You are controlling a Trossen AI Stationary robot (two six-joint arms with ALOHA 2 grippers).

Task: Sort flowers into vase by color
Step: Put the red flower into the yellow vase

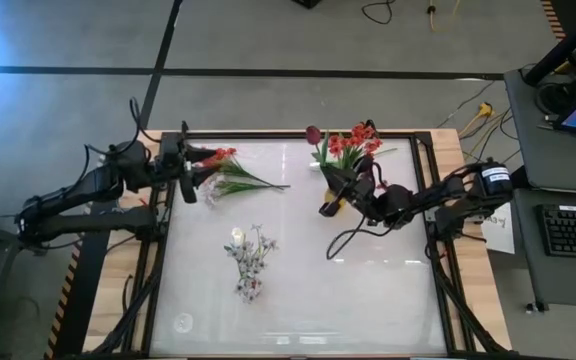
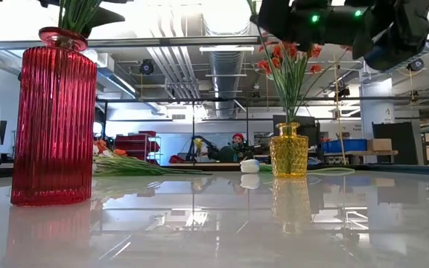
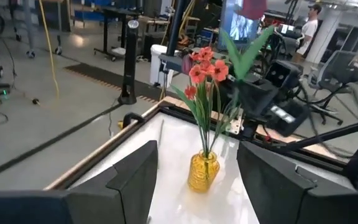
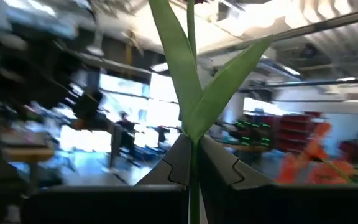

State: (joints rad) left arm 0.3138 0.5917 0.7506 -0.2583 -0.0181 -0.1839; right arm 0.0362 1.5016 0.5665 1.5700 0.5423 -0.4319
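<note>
My right gripper (image 4: 191, 171) is shut on a dark maroon tulip (image 1: 313, 133) and holds it in the air by the yellow vase (image 3: 204, 171). That vase stands on the table's far right part with orange-red blossoms (image 1: 353, 142) in it. My left gripper (image 3: 197, 180) is open and holds nothing; it hovers at the table's left edge (image 1: 193, 172), beside a bundle of orange-red flowers (image 1: 230, 172) lying flat. A red ribbed vase (image 2: 54, 119) near the middle holds sprays of small whitish blossoms (image 1: 253, 248). A white blossom (image 2: 249, 165) lies on the table left of the yellow vase. My right gripper pinches the tulip's green stem (image 4: 192, 146) between its two fingers, just below where the long leaves (image 4: 219, 87) branch off. The fingers come roughly level from the table's right and lie across the stem. The tulip is lifted clear and stands upright, its blossom (image 3: 253, 7) above the fingers.
A black frame rail (image 1: 298, 135) runs around the white tabletop. The near half of the table right of the red vase (image 1: 368, 300) is bare. Cables (image 1: 343, 240) hang by the right arm. Beyond the table a person (image 3: 306, 28) stands among desks and equipment.
</note>
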